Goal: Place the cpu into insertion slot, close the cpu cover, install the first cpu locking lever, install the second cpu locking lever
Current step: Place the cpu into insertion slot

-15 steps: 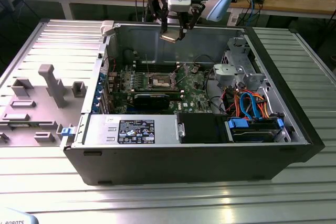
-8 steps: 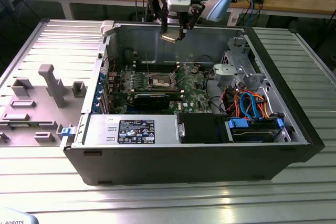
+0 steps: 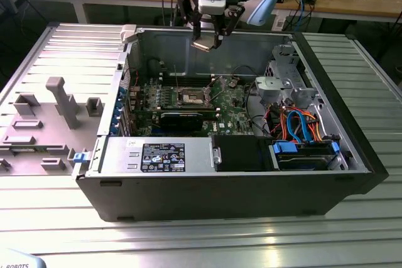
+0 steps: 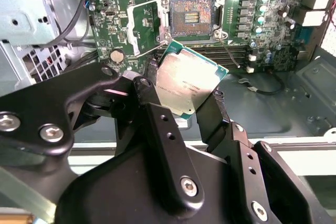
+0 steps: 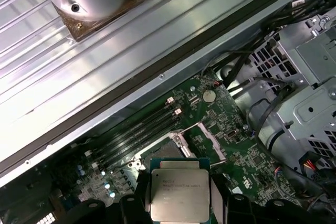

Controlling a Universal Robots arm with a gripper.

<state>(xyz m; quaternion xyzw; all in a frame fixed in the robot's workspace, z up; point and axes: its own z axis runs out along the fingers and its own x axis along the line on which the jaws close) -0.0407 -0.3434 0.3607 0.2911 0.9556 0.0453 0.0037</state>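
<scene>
In the exterior view the gripper (image 3: 207, 41) hangs over the open computer case (image 3: 207, 199), close to its far wall. It is clamped on the cpu (image 3: 202, 46), well above the green board (image 3: 235, 101). The insertion slot (image 3: 191, 97) lies about mid-board, uncovered. By my reading the first step is in hand: the chip is carried, not yet seated. The case lies on a ribbed metal table (image 3: 188, 243), with a grey panel (image 3: 38, 123) just beside it at the exterior view's left. A cluttered workbench (image 3: 352, 4) runs behind.

In the second wrist view the black fingers (image 4: 157, 124) pinch the cpu (image 4: 190, 85) by opposite edges. It sits turned at an angle to the slot (image 4: 191, 17) (whose contact field shows bare). The cpu cover (image 4: 132, 30) stands swung open along one side of the slot.

In the first wrist view the cpu (image 5: 178, 195) hangs over the slot's (image 5: 160, 155) nearer edge. Seating it would likely call for squaring its corners to the slot, a level descent and a soft release, since the contacts look delicate.
</scene>
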